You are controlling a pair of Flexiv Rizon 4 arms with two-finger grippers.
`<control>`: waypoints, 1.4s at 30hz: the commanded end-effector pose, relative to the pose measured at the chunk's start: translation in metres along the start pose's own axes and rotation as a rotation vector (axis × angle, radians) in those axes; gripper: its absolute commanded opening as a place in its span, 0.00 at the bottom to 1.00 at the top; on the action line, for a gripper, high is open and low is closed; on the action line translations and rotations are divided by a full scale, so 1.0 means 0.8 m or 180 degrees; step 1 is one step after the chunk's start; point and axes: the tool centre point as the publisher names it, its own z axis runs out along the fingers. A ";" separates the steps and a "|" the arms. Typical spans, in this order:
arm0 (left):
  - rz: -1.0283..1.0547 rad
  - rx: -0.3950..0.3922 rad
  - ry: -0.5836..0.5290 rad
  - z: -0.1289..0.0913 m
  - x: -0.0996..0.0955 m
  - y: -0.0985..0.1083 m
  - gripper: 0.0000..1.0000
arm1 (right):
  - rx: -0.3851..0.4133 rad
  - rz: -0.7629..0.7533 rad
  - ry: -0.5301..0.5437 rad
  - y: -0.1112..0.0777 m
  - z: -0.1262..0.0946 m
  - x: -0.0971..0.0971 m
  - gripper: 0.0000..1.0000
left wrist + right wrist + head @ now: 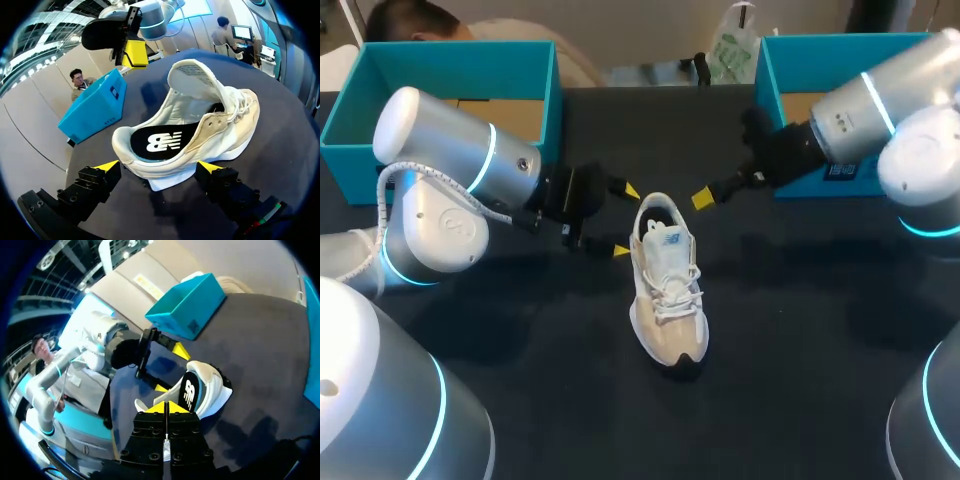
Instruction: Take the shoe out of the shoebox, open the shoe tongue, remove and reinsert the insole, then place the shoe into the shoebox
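The left arm (450,190), at nine o'clock in the head view, and the right arm (880,110), at two o'clock, are smooth silver-grey tubes with glowing cyan rings (488,158). A white braided cable (383,200) loops over the left one. The left pincer (625,220) and right pincer (703,198) are black, blocky and screw-studded, with yellow wedge tips.

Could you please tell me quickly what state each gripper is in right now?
Left gripper: open, with the shoe just ahead, not gripped.
Right gripper: shut, holding nothing.
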 end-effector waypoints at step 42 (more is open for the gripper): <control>0.0514 -0.0156 -0.0164 -0.152 -0.083 0.029 1.00 | -0.0017 0.0957 -0.2043 0.007 0.039 -0.001 0.00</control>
